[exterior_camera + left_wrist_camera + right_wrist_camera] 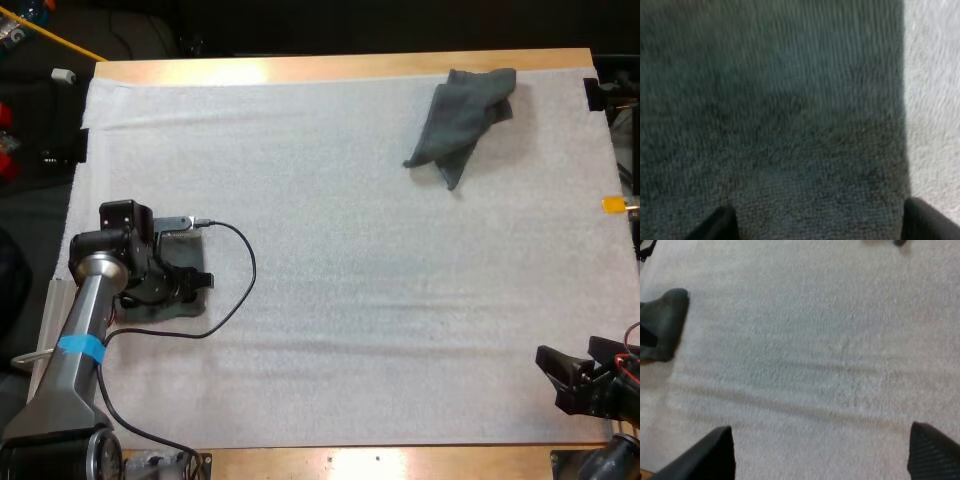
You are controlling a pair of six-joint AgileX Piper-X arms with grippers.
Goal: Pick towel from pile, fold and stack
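Observation:
A crumpled dark grey-green towel point(463, 118) lies at the far right of the white mat point(350, 280). A flat folded towel point(187, 308) rests at the mat's left side. My left gripper point(172, 284) hangs directly over it. In the left wrist view the towel point(780, 125) lies close beneath my left gripper point(822, 227), whose fingers point(715, 227) stand apart with nothing between them. My right gripper point(552, 378) hangs high at the near right of the mat, open and pointing left. In the right wrist view its fingertips point(705, 455) hang wide apart over bare mat point(815, 355).
The wooden table edge point(340, 68) runs along the far side of the mat and another along the near side. A dark grey rounded shape point(665, 322) lies at the mat's edge in the right wrist view; I cannot tell what it is.

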